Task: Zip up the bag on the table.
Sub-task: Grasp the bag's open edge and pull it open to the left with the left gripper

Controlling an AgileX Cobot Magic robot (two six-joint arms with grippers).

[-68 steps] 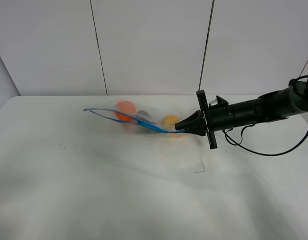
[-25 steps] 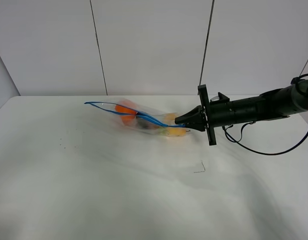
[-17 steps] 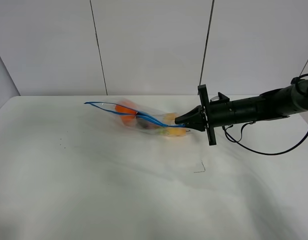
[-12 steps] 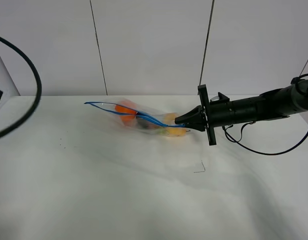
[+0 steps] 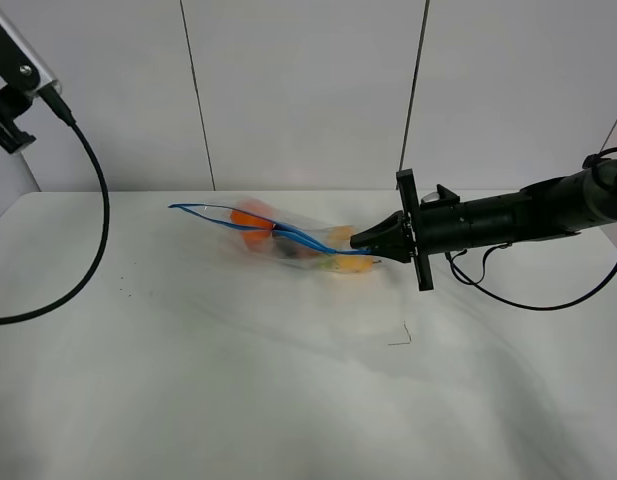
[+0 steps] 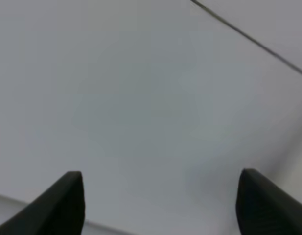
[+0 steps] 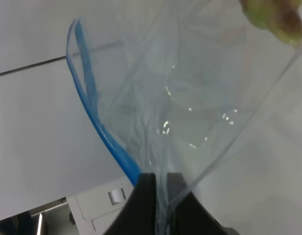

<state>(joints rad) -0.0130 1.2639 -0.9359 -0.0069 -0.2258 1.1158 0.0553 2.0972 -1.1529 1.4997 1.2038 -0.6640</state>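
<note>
Right gripper (image 5: pixel 361 241) clamps one end of the bag (image 5: pixel 288 240); left gripper (image 6: pixel 160 183), jaws apart, should pinch the zipper near the right one and run along it.

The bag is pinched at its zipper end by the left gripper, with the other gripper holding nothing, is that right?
No, it is the right gripper that pinches the bag at its zipper end, as the right wrist view shows. The other one, the left gripper, is open and holds nothing.
</note>
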